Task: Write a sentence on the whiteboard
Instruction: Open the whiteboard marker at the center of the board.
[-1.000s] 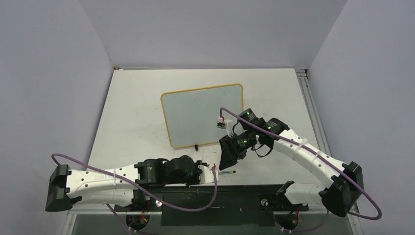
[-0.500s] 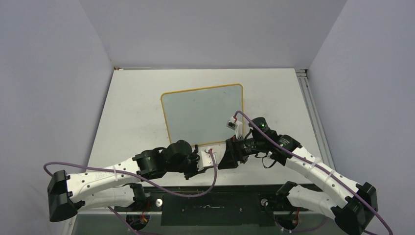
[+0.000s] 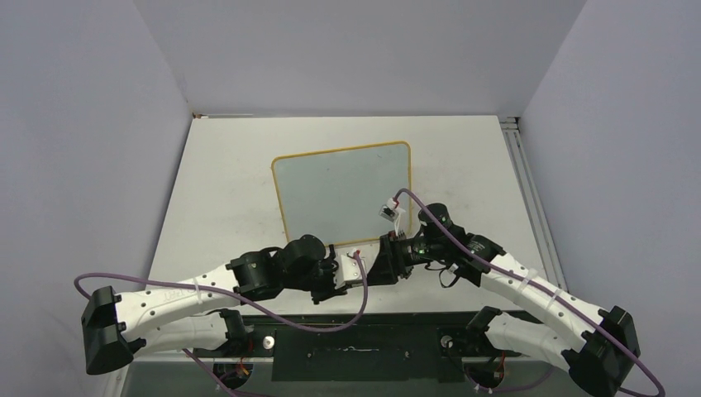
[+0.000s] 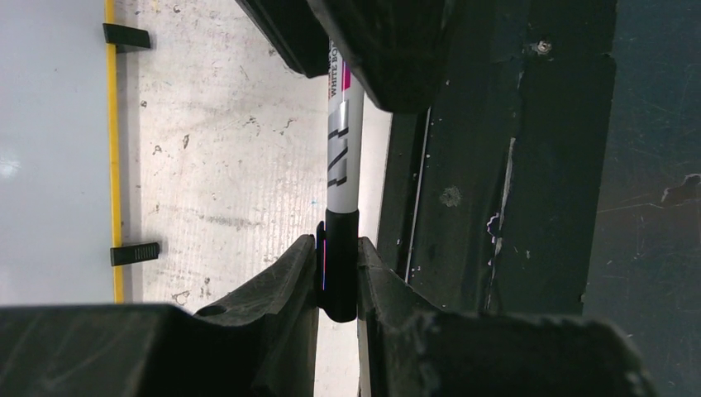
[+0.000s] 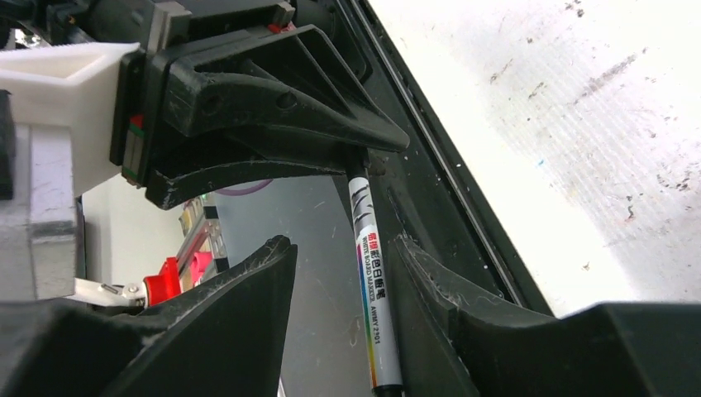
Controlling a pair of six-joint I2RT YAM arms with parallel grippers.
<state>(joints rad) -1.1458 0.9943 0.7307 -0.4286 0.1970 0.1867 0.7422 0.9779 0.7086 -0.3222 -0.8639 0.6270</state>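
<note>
Both grippers meet at one whiteboard marker [image 4: 343, 157].
The left gripper [image 4: 337, 277] clamps its black cap; the right gripper [image 5: 343, 248] straddles the white barrel, fingers apart, not pinching.

Marker [image 5: 374, 281] — end cropped; cap half-hidden in left gripper [image 4: 337, 258]

left arm [image 3: 169, 298] lies low, stretched rightward along the near edge, wrist angled down. left gripper [image 4: 337, 277] is clamped tight on the black cap end of the marker [image 4: 343, 157], with the barrel sticking straight out past the fingertips. right arm [image 3: 529, 285] comes in from the right, elbow bent, wrist pointing left. right gripper [image 5: 343, 248] sits nose-to-nose with the other, jaws apart and straddling the barrel. Clear gap on one side; can't tell if the other finger touches.
</note>
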